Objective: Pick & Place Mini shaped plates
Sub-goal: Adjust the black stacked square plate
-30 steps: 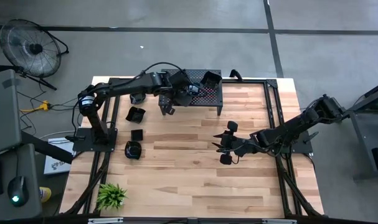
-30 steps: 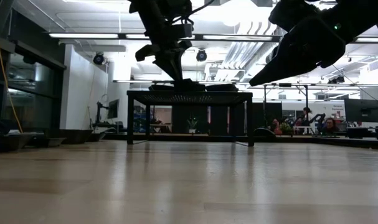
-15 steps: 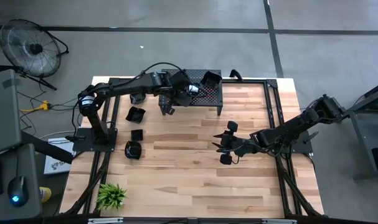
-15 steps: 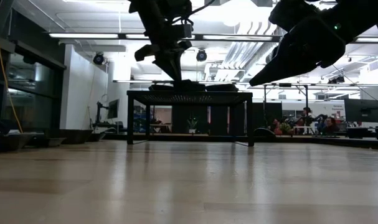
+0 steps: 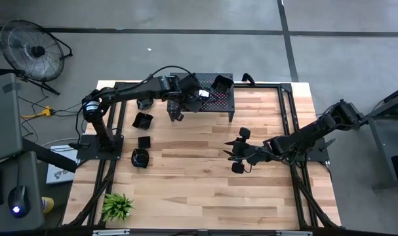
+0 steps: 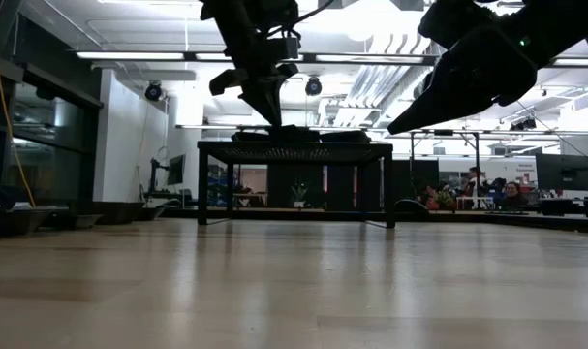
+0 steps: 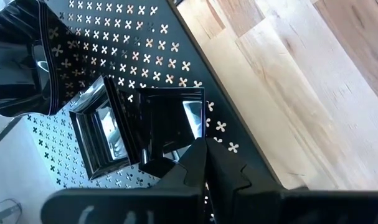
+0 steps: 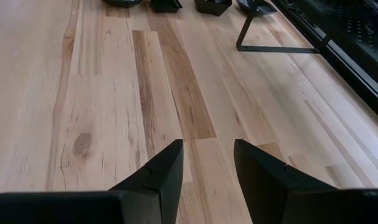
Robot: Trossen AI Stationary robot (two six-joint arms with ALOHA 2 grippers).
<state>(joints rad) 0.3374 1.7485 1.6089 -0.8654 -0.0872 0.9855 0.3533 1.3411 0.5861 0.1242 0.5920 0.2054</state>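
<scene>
**Inspector:** Left wrist view first. What has your left claw got?

**Robot:** My left gripper (image 7: 204, 163) is clenched on the rim of a square plate (image 7: 170, 121) at the near edge of the perforated stand (image 7: 108, 37). My fingers (image 7: 229, 171) are pressed together over that rim. A second square plate (image 7: 98, 127) sits just beside the gripped one, touching or overlapping it. A taller glossy stack of plates (image 7: 17, 59) stands farther back on the stand.

**Inspector:** Position from above?

**Robot:** My left gripper (image 5: 197, 96) is over the stand (image 5: 219, 101), which occupies the far middle of the table (image 5: 205, 190). Four plates lie on the wood near my left arm's base: one (image 5: 142, 120) nearest the stand, two (image 5: 143, 141) in the middle, one (image 5: 140, 157) closest to the front. Whether the gripped plate is lifted off the stand, I cannot tell.

**Inspector:** Right arm?

**Robot:** My right gripper (image 8: 207, 168) hangs over bare wood at mid-table, jaws released, nothing between them. From above it (image 5: 238, 152) is well apart from the stand.

**Inspector:** Other items?

**Robot:** A green plant (image 5: 117, 206) at the front left corner
</scene>
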